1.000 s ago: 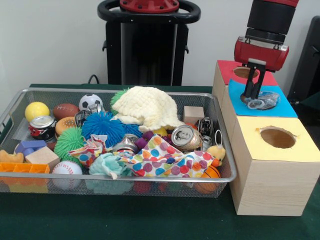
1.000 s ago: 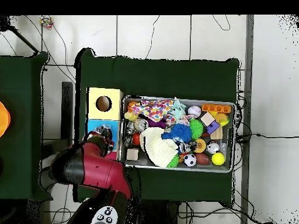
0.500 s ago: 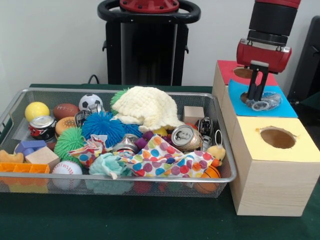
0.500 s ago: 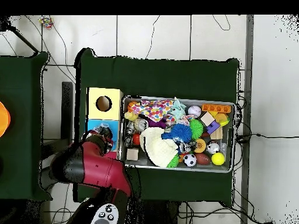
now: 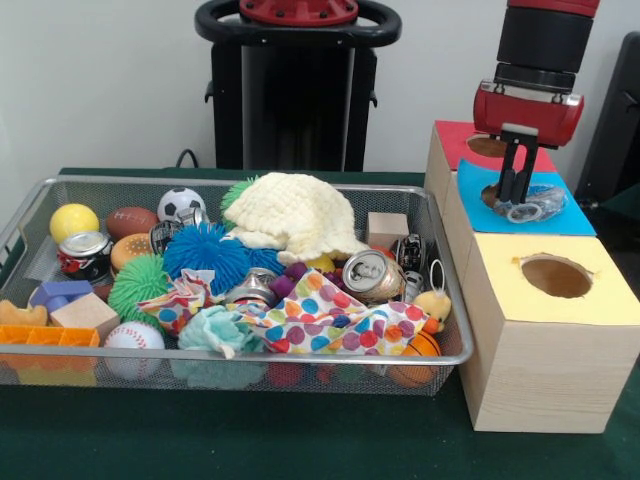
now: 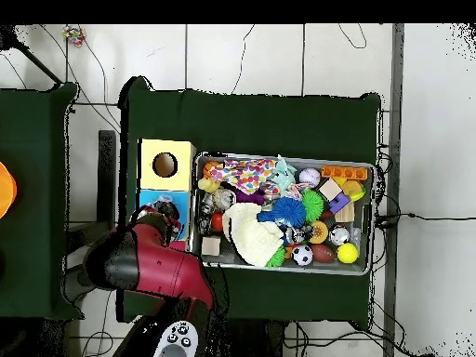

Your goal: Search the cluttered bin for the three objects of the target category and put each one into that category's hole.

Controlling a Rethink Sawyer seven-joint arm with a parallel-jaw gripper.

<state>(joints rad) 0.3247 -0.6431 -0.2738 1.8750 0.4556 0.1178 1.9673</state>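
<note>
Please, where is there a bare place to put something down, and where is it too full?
Free: the yellow box top around its hole, and the green table strip in front of the wire bin. Crowded: the bin itself, heaped with toys and cloth, and the blue box top, where the pincer and a clear plastic item sit.

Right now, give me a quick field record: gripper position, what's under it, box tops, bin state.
gripper: over the blue-topped box, fingers close together
under gripper: clear crinkled plastic item lying on the blue top beside its hole
red-topped box: farthest back, hole partly hidden by the gripper
yellow-topped box: nearest, hole open and unobstructed
bin: wire basket full of balls, cans, cloths and blocks
</note>
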